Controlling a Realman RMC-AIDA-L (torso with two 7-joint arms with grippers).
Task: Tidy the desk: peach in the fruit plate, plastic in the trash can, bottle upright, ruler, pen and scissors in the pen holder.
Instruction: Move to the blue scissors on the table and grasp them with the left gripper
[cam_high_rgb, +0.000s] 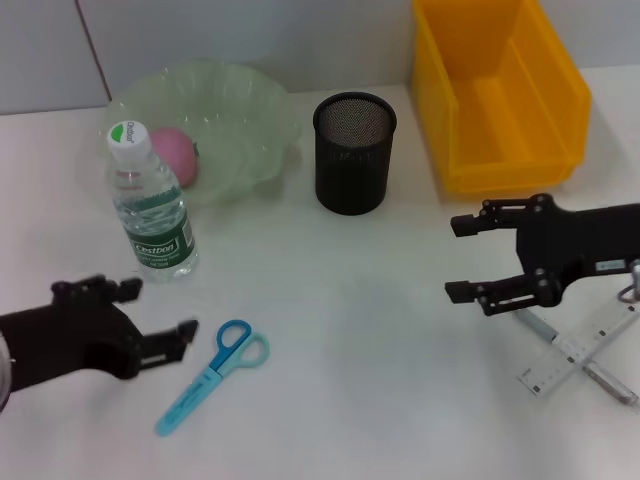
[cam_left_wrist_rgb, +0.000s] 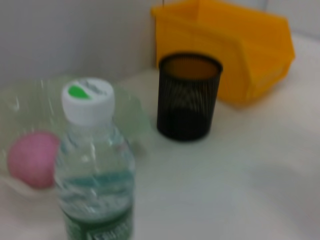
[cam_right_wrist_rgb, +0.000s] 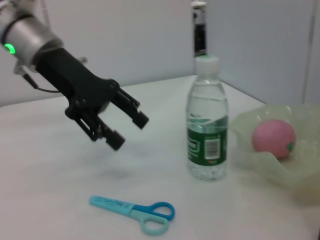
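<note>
Scissors (cam_high_rgb: 212, 377) flat on desk | left hand (cam_high_rgb: 160, 318) open, hovering just beside — right hand (cam_high_rgb: 466, 259) open above ruler (cam_high_rgb: 580, 348)

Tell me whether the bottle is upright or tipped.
Upright: the bottle stands on its base on the table, white cap on top, beside the fruit plate.

Bottle (cam_high_rgb: 150, 205) beside pen holder (cam_high_rgb: 354, 152): green label reads "Cestbon" in white; cap (cam_high_rgb: 130, 137) bears small green mark, lettering illegible. Barcode on bottle label, right wrist view. Ruler (cam_high_rgb: 580, 347): graduation marks, numbers unreadable.
</note>
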